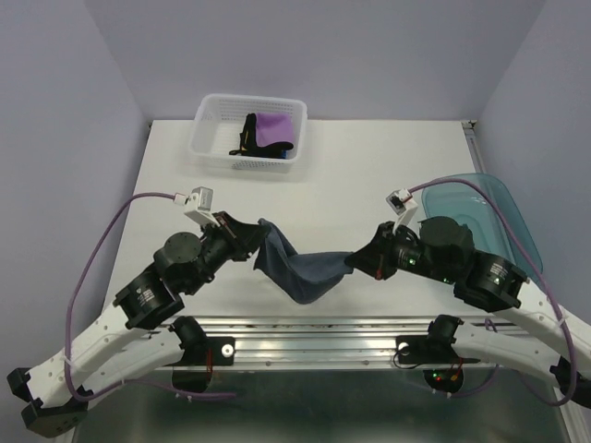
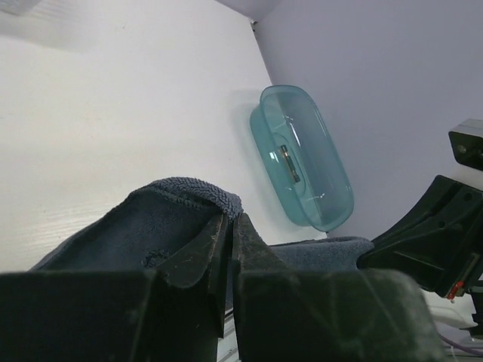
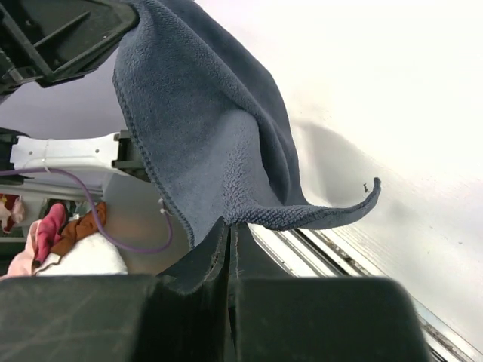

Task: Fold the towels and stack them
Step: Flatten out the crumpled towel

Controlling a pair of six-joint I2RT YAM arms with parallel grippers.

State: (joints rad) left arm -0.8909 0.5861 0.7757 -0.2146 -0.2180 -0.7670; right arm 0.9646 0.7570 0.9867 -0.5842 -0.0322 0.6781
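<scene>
- Top external view: the navy-grey towel point(image 1: 300, 268) hangs stretched between the two grippers over the near part of the white table point(image 1: 369, 166), sagging in the middle; whether its low fold touches the surface cannot be told
- left gripper point(image 1: 251, 242) holds the towel's left end, jaws clenched on a hemmed edge; the left wrist view shows the cloth pinched between the two black fingers
- right gripper point(image 1: 355, 261) holds the right end, jaws closed tight on the hem; in the right wrist view a free corner curls out to the right beside the fingers
- both grippers face each other, well apart, with the towel as the only link between them
- white mesh basket point(image 1: 208, 138) stands at the far left of the table, holding a purple towel point(image 1: 274, 129) and a black towel point(image 1: 249, 134)
- translucent blue tub point(image 1: 499, 198) sits at the table's right edge, behind the right arm
</scene>
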